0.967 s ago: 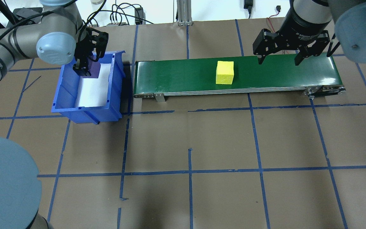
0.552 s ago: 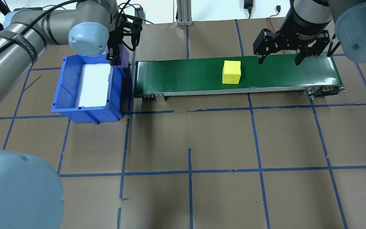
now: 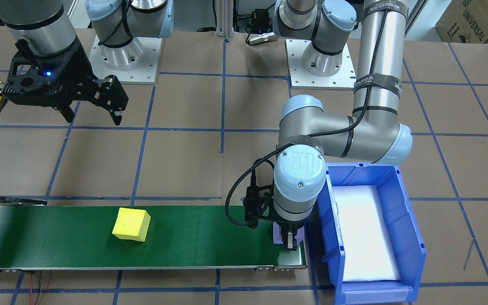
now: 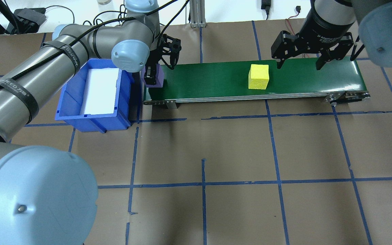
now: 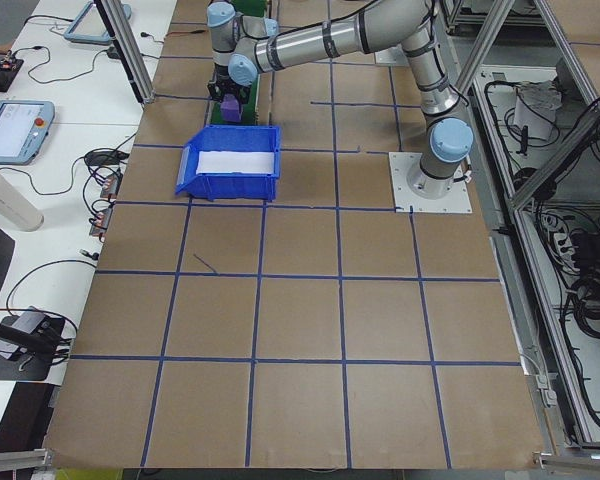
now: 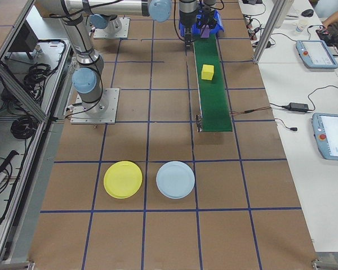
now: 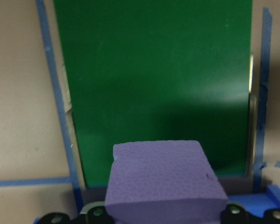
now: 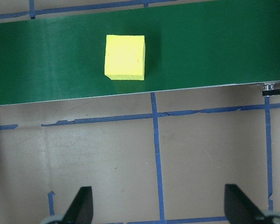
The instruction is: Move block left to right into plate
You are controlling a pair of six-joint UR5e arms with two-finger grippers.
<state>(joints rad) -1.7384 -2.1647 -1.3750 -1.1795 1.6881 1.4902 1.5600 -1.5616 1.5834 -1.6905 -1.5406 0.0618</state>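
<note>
The left arm's joint cap (image 3: 299, 166) bears the letters "UR". A black strap (image 3: 376, 81) around that arm's upright tube reads "VANQEED", and the lettering shows again, too slanted to read fully, on a second strap (image 4: 18, 92). A cardboard box (image 3: 466, 19) at the far corner reads "UNIVERSAL". The print on the right arm's wrist (image 4: 325, 38) is too small to read.

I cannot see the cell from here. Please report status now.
Left gripper shut on purple block, at conveyor's bin-side end. Right gripper open over far end. Yellow block riding belt. Path unobstructed.
</note>
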